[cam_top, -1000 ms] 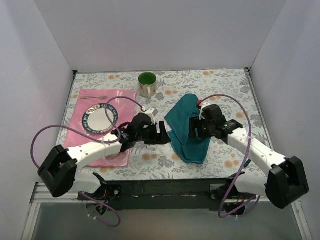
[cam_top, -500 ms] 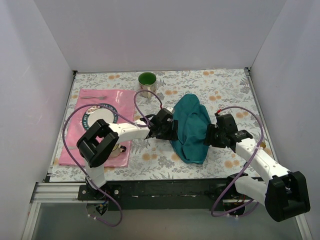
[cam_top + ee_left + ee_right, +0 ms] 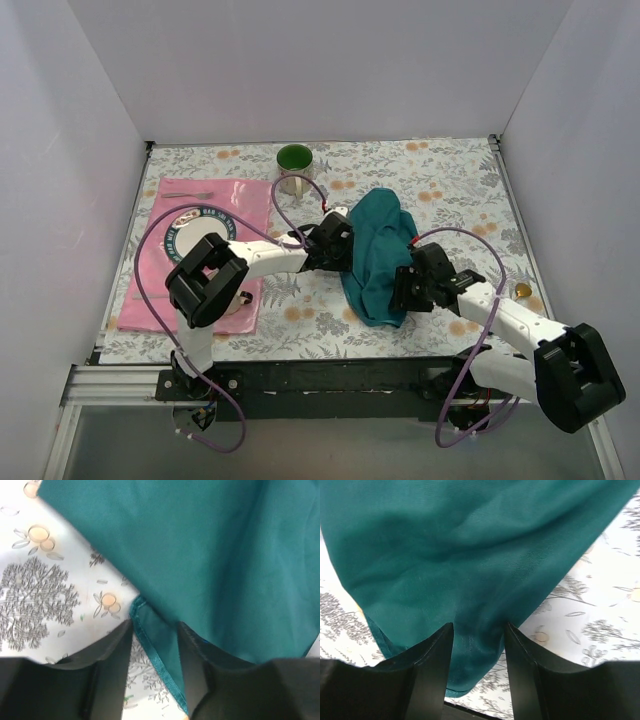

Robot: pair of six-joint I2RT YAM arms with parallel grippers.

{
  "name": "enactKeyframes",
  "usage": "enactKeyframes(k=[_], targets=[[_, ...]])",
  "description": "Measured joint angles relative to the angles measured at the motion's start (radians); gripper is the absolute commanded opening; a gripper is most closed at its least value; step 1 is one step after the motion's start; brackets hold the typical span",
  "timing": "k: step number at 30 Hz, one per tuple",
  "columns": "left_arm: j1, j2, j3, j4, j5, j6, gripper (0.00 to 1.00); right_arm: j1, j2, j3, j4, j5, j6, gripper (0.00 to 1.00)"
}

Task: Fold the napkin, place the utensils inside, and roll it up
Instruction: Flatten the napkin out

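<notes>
The teal napkin [image 3: 378, 235] lies crumpled and partly doubled over on the flowered tablecloth, right of centre. My left gripper [image 3: 347, 252] is at its left edge. In the left wrist view the left gripper [image 3: 155, 625] is open, with the napkin's [image 3: 215, 555] hemmed edge lying between the fingers and table showing beside it. My right gripper [image 3: 399, 290] is at the napkin's near right side. The right wrist view shows this gripper [image 3: 479, 626] open, with a bunched fold of napkin [image 3: 470, 545] filling the gap. A thin utensil [image 3: 187, 195] lies on the placemat's far edge.
A pink placemat [image 3: 160, 275] at the left carries a dark-rimmed plate [image 3: 195, 237]. A green mug [image 3: 294, 166] stands at the back centre. A small gold object [image 3: 522, 290] lies near the right wall. Purple cables loop over both arms.
The left arm has come down at the napkin's left edge. The right gripper has come down to the napkin's near right side. Both pairs of jaws have narrowed.
</notes>
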Motion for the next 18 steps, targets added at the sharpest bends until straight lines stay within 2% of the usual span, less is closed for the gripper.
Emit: enactKeyframes(k=[2,3,4,8,12,16,18], targets=[[0.003,0.016,0.013,0.006,0.002,0.002,0.2,0.024,-0.005,-0.009,0.021,-0.005,0.023,0.53],[0.003,0.023,0.018,0.01,0.003,0.006,0.06,0.036,-0.011,-0.016,0.033,-0.006,0.034,0.53],[0.005,0.028,0.022,0.014,0.005,0.009,0.0,0.044,-0.016,-0.021,0.04,-0.006,0.043,0.53],[0.011,0.035,0.029,0.013,0.012,0.022,0.0,0.069,-0.032,-0.035,0.052,-0.006,0.066,0.46],[0.016,0.008,0.039,-0.05,0.018,0.056,0.0,0.073,-0.035,-0.03,0.035,-0.009,0.053,0.45],[0.016,-0.1,0.099,-0.125,0.036,0.105,0.0,0.079,-0.037,0.063,-0.062,-0.01,-0.051,0.68],[0.016,-0.195,0.141,-0.131,0.04,0.124,0.0,0.101,-0.051,0.141,-0.09,0.0,-0.114,0.73]])
